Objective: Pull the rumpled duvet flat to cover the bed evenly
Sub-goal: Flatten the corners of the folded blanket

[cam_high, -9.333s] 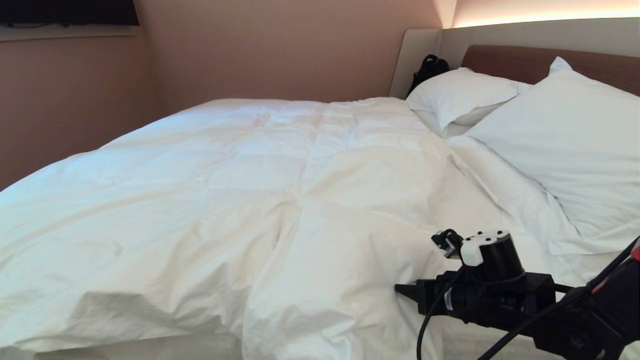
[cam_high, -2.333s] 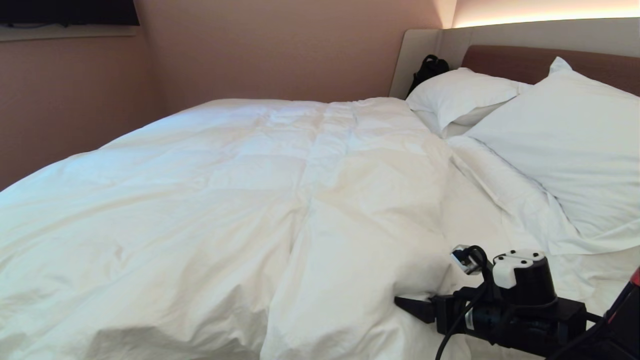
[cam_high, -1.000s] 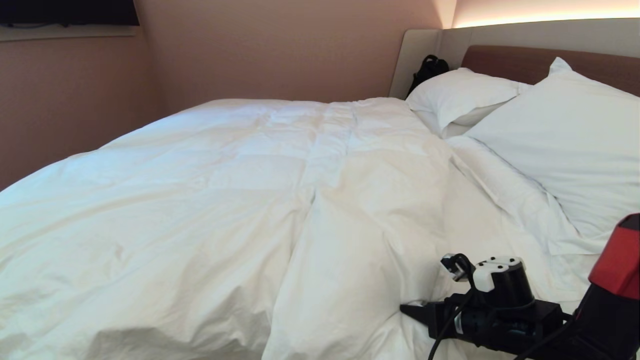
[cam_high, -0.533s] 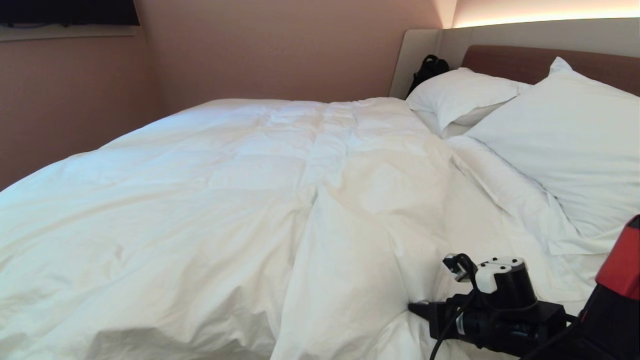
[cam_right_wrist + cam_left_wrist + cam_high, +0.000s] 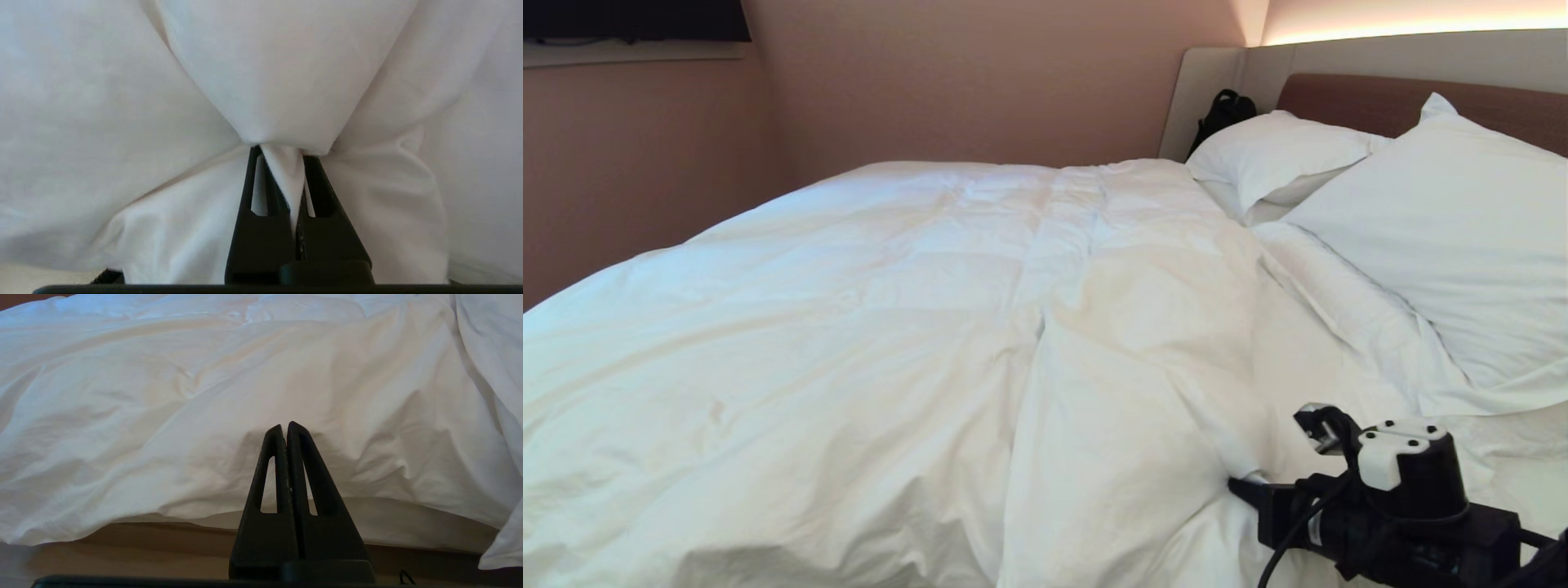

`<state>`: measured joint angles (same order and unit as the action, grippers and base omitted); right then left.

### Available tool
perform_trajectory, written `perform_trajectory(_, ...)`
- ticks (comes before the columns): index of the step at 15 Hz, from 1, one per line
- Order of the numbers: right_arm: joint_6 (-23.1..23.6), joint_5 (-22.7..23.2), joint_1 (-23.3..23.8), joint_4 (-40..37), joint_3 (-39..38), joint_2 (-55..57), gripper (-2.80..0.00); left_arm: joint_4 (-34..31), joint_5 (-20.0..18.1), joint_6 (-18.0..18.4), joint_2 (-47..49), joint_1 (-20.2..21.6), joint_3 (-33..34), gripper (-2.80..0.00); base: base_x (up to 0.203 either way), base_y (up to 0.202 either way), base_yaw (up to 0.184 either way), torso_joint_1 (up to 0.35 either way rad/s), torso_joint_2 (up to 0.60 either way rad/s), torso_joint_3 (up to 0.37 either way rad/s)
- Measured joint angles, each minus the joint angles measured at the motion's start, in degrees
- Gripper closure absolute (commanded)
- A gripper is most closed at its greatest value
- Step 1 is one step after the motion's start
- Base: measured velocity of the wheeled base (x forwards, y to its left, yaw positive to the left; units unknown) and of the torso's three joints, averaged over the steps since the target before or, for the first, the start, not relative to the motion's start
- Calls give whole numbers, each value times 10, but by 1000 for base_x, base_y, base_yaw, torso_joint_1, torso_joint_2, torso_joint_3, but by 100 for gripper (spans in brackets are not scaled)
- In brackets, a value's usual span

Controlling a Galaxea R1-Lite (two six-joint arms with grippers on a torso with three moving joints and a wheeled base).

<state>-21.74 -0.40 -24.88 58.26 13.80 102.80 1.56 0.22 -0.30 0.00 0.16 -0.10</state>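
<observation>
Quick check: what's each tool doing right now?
Left tool: shut, empty, parked in front of the duvet's edge.
Right tool: shut on a pinch of the duvet.

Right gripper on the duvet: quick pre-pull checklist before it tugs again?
1. Right gripper shut on the duvet: ok, a pinch of white fabric sits between its fingers in the right wrist view.
2. Grip is on the duvet, not the sheet under it: cannot tell, all the fabric at the pinch is white.
3. Left gripper out of the way: ok, shut on nothing, in front of the hanging duvet edge.
4. Pillows free of the pinched fabric: ok, they lie apart toward the headboard.
5. Duvet flat: not ok, a long fold runs from the middle toward the right gripper.
6. Near edge hangs even: cannot tell.
</observation>
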Motion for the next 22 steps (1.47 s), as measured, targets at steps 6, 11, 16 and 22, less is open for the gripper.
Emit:
perform_trajectory(6,5,-110,0,0,-30,-82,0,0,0,0,0,0,0,0,0,0,0,0,0,0)
perform_trajectory(11,6,-193,0,1,-41,-124,0,0,0,0,0,0,0,0,0,0,0,0,0,0)
perform_trajectory(16,10,-252,0,1,-57,-150,0,0,0,0,0,0,0,0,0,0,0,0,0,0)
perform_trajectory(22,7,-280,0,3,-76,-123,0,0,0,0,0,0,0,0,0,0,0,0,0,0)
